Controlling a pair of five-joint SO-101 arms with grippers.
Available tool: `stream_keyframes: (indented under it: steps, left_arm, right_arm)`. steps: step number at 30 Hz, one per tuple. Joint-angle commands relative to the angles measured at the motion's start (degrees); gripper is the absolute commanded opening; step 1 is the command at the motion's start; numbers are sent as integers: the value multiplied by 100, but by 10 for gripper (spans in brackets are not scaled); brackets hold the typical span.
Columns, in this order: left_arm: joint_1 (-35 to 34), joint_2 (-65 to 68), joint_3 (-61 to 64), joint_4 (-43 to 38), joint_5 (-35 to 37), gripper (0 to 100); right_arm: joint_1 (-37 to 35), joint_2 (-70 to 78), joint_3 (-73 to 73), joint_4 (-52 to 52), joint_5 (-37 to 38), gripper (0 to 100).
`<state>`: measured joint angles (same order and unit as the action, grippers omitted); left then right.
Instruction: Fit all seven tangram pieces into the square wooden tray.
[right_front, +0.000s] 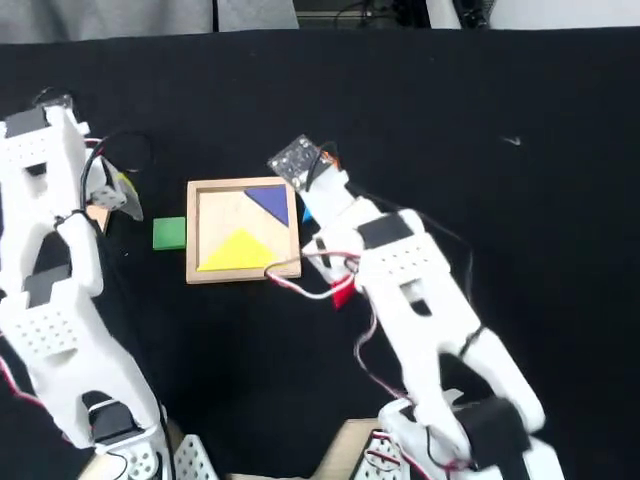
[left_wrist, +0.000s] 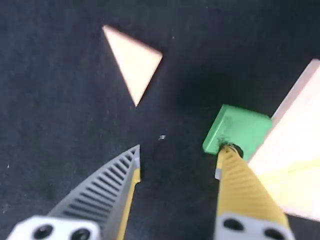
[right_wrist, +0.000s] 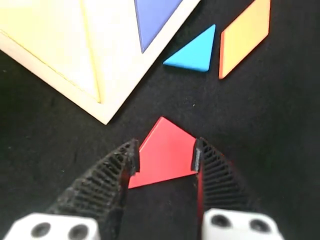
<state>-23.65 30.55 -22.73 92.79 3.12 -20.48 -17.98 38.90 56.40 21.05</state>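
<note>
The square wooden tray (right_front: 194, 232) holds a blue triangle (right_front: 268, 200) and a yellow triangle (right_front: 240, 250). My right gripper (right_wrist: 165, 146) is part open above a red triangle (right_wrist: 167, 160), just off the tray's corner (right_wrist: 107, 112); from above the red triangle (right_front: 343, 291) lies beside the tray's right side. A cyan triangle (right_wrist: 195, 50) and an orange parallelogram (right_wrist: 245, 37) lie on the black table beyond it. My left gripper (left_wrist: 180, 150) is open; one fingertip (left_wrist: 227, 152) is near a green square (left_wrist: 239, 129) next to the tray (left_wrist: 300, 140). A peach triangle (left_wrist: 134, 60) lies farther off.
The green square (right_front: 169, 233) sits just left of the tray in the high view, with the left gripper (right_front: 122, 195) above and left of it. Loose red and white wires (right_front: 310, 285) hang from the right arm near the tray's corner. Black cloth covers the table.
</note>
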Motion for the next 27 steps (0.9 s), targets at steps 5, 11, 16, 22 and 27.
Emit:
stream_keyframes:
  steps: [5,11,16,22,27]
  left_arm:
    - [-295,-1749,2888,-1503,-642,242]
    - [-848,-3771,5270,-2769,-659,242]
    - [-875,-5002,7011,-3657,-642,242]
    - [-1121,-5310,7732,-4237,-633,242]
    - [-1244,-5319,7925,-4580,-369,242]
  right_arm:
    - [316,980,-426,536,1134,185]
    - [440,567,-154,387,2813,185]
    - [888,295,-171,-316,3033,181]
    - [1793,1033,-286,-1257,2602,67]
    - [1873,1710,-303,-1556,2822,58]
